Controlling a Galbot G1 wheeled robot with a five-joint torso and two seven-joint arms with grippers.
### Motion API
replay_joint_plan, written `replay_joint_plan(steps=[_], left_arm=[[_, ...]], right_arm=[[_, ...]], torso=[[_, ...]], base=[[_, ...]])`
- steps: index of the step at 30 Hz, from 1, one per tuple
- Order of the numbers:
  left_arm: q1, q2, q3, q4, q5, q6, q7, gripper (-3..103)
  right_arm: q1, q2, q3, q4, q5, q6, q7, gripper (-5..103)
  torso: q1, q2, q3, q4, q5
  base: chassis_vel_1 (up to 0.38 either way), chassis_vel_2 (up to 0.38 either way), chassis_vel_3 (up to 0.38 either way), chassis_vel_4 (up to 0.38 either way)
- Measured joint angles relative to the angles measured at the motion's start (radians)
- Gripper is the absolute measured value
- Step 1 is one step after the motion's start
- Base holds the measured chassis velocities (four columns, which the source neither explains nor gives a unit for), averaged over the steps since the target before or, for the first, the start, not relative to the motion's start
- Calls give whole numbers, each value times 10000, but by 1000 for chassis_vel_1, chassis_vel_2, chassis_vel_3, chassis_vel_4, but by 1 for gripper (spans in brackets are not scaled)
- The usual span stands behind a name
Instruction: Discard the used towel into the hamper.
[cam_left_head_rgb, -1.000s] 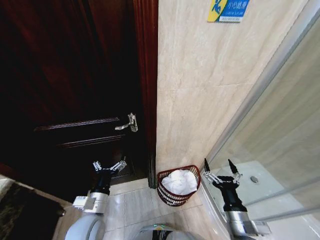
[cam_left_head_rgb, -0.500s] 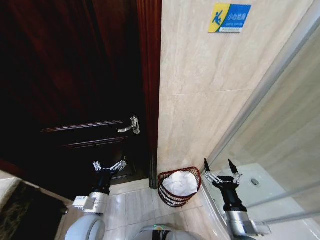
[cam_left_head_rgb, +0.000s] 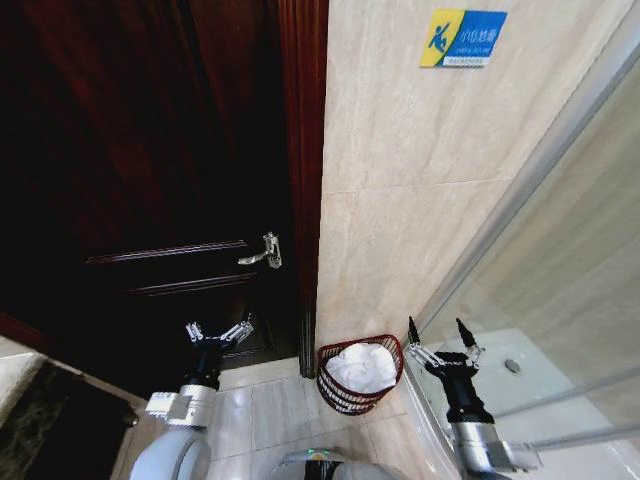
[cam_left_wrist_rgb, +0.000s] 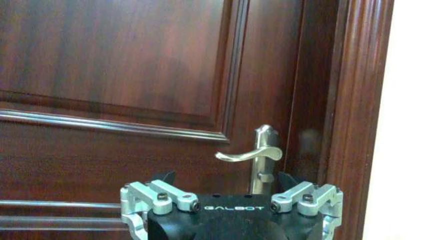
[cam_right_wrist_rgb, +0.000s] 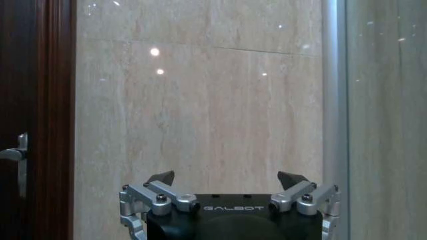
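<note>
1. The hamper (cam_left_head_rgb: 359, 374) stands on the tiled floor (cam_left_head_rgb: 262, 408) against the beige wall (cam_left_head_rgb: 400, 200), in the corner between the dark wooden door (cam_left_head_rgb: 150, 200) and the glass shower screen (cam_left_head_rgb: 560, 300).
2. A white towel (cam_left_head_rgb: 362, 366) lies crumpled inside the hamper, filling most of it; how deep it sits is hard to judge from above.
3. The left gripper (cam_left_head_rgb: 218, 333) hangs empty in front of the door, fingers spread, below the silver door handle (cam_left_head_rgb: 262, 252), well left of the hamper.
4. The right gripper (cam_left_head_rgb: 441, 342) hangs just right of the hamper, beside the shower screen, fingers spread and holding nothing.
5. A blue and yellow sign (cam_left_head_rgb: 462, 38) is fixed high on the wall.
</note>
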Motion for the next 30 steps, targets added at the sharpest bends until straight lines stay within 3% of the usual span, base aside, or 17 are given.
replay_joint_plan(steps=[30], left_arm=[[0, -1, 0, 0, 0, 0, 0, 100]], right_arm=[[0, -1, 1, -1, 0, 0, 0, 100]], torso=[[48, 103, 56, 2, 2]], base=[[31, 25, 24, 24]])
